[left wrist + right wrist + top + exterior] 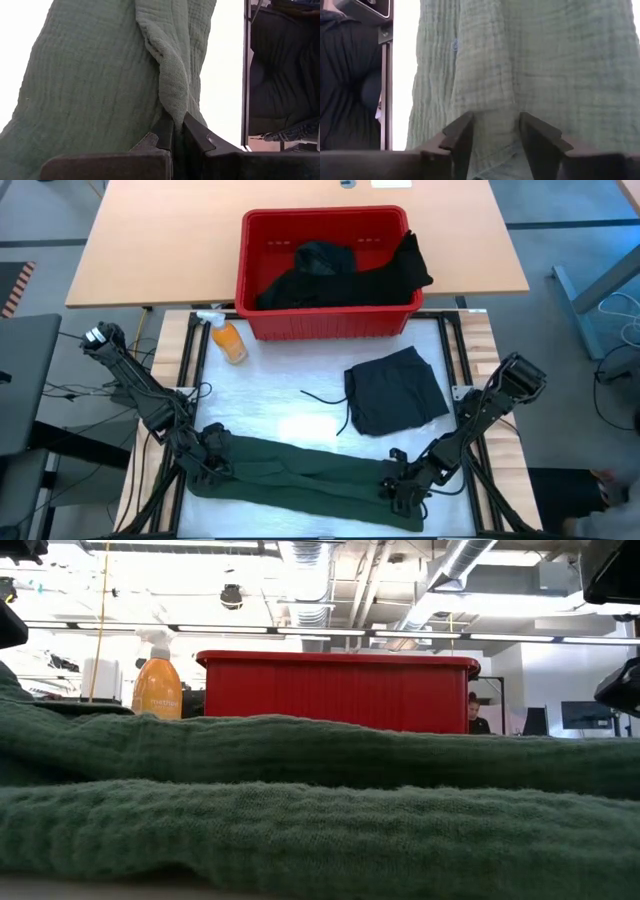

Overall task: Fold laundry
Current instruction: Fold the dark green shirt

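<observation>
Along the near edge of the worktop (270, 410), the left fingers (172, 135) are pinching a raised fold of the green shirt (300, 475), fully closed on it at the garment's left end. At the opposite end the right fingers (492, 132) are standing apart astride the cloth; green fabric is lying between them, but whether they are gripping it or merely straddling it cannot be told. The shirt is lying bunched in a long band across the front of the worktop between the two arms. Beyond it a black drawstring piece (395, 390) is sitting folded near the middle, its cord trailing, and more dark garments (330, 270) are waiting in the red basket (325, 320), with an orange spray bottle (228, 340) just beside it. As a judgement: with only one end firmly held, any pull by the left arm could be dragging the shirt sideways and rumpling the fold, since the right end may be slipping free
</observation>
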{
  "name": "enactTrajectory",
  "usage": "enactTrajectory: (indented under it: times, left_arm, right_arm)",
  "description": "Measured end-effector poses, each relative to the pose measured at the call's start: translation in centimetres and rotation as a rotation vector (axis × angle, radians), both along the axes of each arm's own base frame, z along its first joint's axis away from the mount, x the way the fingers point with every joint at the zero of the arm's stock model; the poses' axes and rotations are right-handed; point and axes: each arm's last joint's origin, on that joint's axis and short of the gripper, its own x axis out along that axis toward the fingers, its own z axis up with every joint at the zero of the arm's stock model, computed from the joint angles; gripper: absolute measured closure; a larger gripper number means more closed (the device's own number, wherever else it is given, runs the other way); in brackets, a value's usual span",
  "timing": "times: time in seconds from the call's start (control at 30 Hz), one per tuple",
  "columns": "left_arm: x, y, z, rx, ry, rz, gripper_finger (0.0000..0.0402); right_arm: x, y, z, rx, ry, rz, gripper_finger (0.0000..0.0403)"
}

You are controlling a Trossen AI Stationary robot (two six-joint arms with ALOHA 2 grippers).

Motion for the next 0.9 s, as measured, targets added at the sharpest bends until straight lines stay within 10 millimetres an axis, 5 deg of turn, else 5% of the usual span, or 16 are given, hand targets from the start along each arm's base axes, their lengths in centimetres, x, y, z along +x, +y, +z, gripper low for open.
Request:
enactTrajectory:
  times: [0.23, 0.37, 0.53, 0.73, 0.9]
  left_arm:
    - [0.0, 0.0, 0.0, 0.003, -0.003, 0.002, 0.0401]
    - [0.0, 0.0, 0.0, 0.008, -0.007, -0.006, 0.0401]
    - [0.0, 0.0, 0.0, 0.012, -0.011, -0.009, 0.0401]
    - [0.3, 0.3, 0.1, 0.056, -0.058, -0.044, 0.0401]
    - [0.8, 1.0, 1.2, 0.080, -0.114, -0.056, 0.0401]
  right_arm:
    - [-0.7, 0.7, 0.0, -0.007, 0.011, 0.091, 0.0198]
    - [-1.0, 1.0, 0.0, -0.009, 0.008, 0.111, 0.0257]
    - [-1.0, 1.2, 0.3, -0.029, -0.008, 0.154, 0.0377]
    - [-0.8, 1.3, 1.4, -0.089, 0.041, 0.195, 0.0377]
    - [-1.0, 0.4, 4.4, -0.186, 0.129, 0.187, 0.0386]
